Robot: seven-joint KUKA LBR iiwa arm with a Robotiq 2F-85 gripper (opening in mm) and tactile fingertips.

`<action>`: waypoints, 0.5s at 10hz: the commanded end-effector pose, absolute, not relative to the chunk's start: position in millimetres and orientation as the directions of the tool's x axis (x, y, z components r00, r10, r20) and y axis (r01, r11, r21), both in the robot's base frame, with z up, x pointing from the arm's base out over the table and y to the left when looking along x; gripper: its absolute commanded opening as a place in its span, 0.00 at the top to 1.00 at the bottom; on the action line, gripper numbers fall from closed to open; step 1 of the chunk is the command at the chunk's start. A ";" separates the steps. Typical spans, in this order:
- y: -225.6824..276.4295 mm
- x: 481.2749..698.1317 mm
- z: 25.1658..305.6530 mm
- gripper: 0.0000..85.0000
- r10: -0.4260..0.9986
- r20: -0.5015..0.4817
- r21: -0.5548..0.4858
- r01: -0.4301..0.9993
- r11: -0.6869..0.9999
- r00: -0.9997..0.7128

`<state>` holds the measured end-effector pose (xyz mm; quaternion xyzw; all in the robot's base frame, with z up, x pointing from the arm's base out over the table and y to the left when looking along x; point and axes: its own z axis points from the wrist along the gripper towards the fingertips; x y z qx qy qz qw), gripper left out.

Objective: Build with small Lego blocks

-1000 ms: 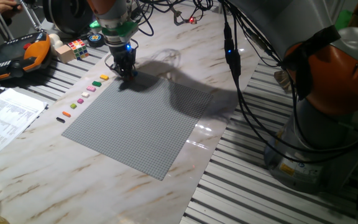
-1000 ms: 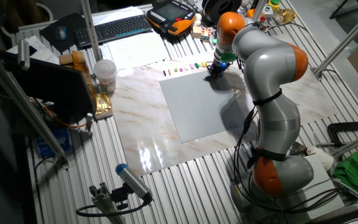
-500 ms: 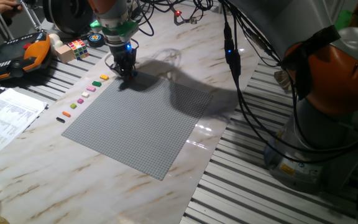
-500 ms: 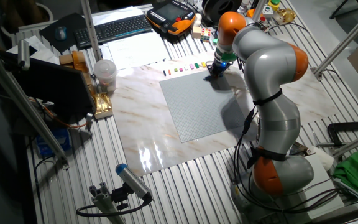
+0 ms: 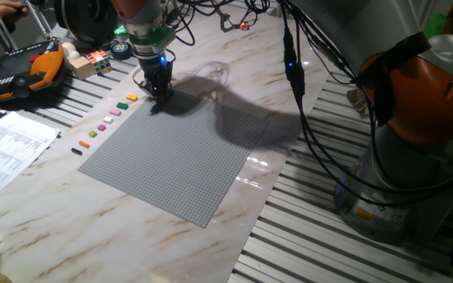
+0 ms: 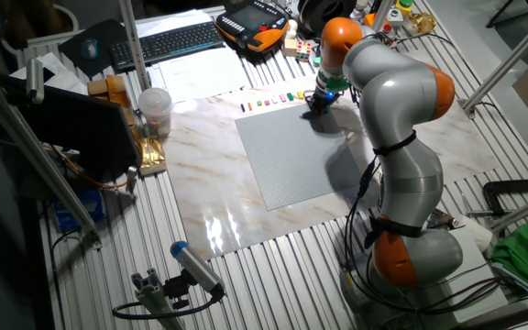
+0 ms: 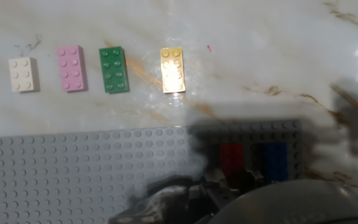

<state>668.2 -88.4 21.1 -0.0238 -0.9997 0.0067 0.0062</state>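
We note a marble-patterned table [image 5: 171, 228] carrying the grey baseplate [image 5: 179, 153], with slatted aluminium around it. On the baseplate's far corner, in the hand view, a red brick [image 7: 232, 157] and a blue brick [image 7: 276, 160] sit side by side, both in shadow. Beyond the plate's edge, loose bricks lie in a row on the marble: yellow brick [image 7: 173, 70], green brick [image 7: 114, 69], pink brick [image 7: 71, 68], white brick [image 7: 23, 74]. The gripper [image 5: 160, 89] stands low over that corner, fingertips at the plate; its jaws are parted only a little, and we cannot tell whether they hold anything. A puzzle cube [image 5: 97, 59] and paper sheets [image 5: 6, 149] lie off to the side. Compared with a second ago, we see no change: arm and bricks unmoved.
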 end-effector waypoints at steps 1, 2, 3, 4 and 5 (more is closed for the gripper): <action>-88.5 667.6 20.9 0.99 0.050 0.014 -0.015 0.050 0.999 -0.999; -88.5 667.3 20.7 0.99 0.052 0.016 -0.015 0.052 0.999 -0.999; -88.5 667.7 20.2 0.99 0.055 0.016 -0.015 0.055 0.998 -0.998; -88.7 668.6 20.1 0.99 0.055 0.014 -0.015 0.055 0.998 -0.998; -89.0 669.2 20.5 0.99 0.055 0.014 -0.015 0.055 0.998 -0.998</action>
